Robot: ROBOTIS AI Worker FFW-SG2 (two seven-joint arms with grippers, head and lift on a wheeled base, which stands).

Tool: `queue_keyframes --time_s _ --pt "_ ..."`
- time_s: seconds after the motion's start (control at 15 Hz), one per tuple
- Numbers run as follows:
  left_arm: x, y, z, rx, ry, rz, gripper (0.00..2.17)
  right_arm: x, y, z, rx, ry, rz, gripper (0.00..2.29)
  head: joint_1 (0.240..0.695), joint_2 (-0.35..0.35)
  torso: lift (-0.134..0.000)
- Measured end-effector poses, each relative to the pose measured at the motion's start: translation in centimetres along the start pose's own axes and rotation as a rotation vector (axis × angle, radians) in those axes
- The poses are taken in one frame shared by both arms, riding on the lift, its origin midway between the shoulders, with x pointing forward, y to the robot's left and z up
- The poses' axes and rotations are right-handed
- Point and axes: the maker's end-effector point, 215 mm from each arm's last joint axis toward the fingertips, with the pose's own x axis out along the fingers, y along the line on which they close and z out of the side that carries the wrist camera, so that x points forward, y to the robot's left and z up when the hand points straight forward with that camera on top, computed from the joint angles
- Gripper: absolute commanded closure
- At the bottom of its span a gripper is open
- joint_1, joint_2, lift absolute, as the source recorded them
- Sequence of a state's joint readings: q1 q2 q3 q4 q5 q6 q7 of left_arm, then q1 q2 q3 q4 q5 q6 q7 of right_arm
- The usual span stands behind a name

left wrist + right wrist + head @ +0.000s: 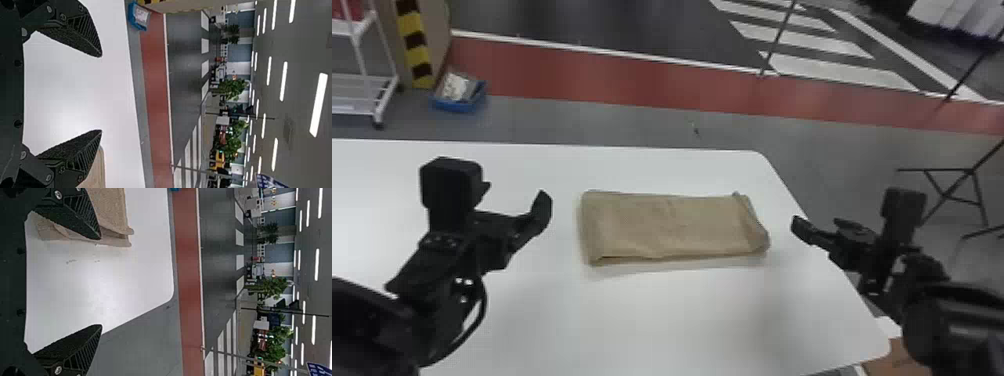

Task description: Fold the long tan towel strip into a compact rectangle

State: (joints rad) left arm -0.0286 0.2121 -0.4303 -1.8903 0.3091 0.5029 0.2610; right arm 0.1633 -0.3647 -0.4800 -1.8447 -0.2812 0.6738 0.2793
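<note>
Readable text: none; no letters, numbers or brands can be made out.
Blue sign [269,181]: lower right of the left and right wrist views; white marks, too small to read.
Hazard stripes [413,42]: yellow and black, on a brown upright panel [434,30], upper left of the head view.
Floor marking [837,70]: white bars, upper right of the head view.

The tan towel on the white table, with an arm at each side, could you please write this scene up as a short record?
Towel: folded into a wide rectangle, lying flat, right end slightly skewed
Surface: white table
Left end effector: open, off the towel's left end
Right end effector: open, off the towel's right end
Held: nothing
Beyond table: blue bin on the floor
</note>
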Motion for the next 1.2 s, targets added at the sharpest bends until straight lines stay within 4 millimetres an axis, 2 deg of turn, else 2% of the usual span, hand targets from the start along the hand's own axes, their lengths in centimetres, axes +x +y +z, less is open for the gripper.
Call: queue_keyframes --time_s 0.2,0.33,0.6,0.87,1.0,1.2 --pt "2.4 -4.4 -1.4 -0.040 0.042 -0.074 0.36 -2.5 0.7 0.2 -0.051 -0.068 -0.024 0.13 0.695 -0.350 -0.128" --pt "3.4 -5.9 -2.7 -0.096 0.082 -0.118 0.42 -3.3 0.8 -0.4 -0.077 -0.088 -0.031 0.13 0.695 -0.350 -0.128" --pt "4.6 -8.3 -4.9 -0.141 0.132 -0.150 0.42 -3.8 1.2 -1.8 -0.080 -0.102 -0.023 0.13 0.695 -0.350 -0.128" --pt "4.8 -11.9 -6.3 -0.151 0.166 -0.210 0.42 -3.6 1.4 -1.9 -0.083 -0.118 -0.019 0.13 0.695 -0.350 -0.128" --pt "5.0 -12.8 -7.0 -0.125 0.176 -0.217 0.42 -3.5 1.3 -1.8 -0.084 -0.124 -0.019 0.13 0.695 -0.350 -0.128" --pt "5.4 -12.3 -7.4 -0.090 0.172 -0.197 0.42 -3.6 1.1 -1.9 -0.082 -0.125 -0.021 0.13 0.695 -0.350 -0.128"
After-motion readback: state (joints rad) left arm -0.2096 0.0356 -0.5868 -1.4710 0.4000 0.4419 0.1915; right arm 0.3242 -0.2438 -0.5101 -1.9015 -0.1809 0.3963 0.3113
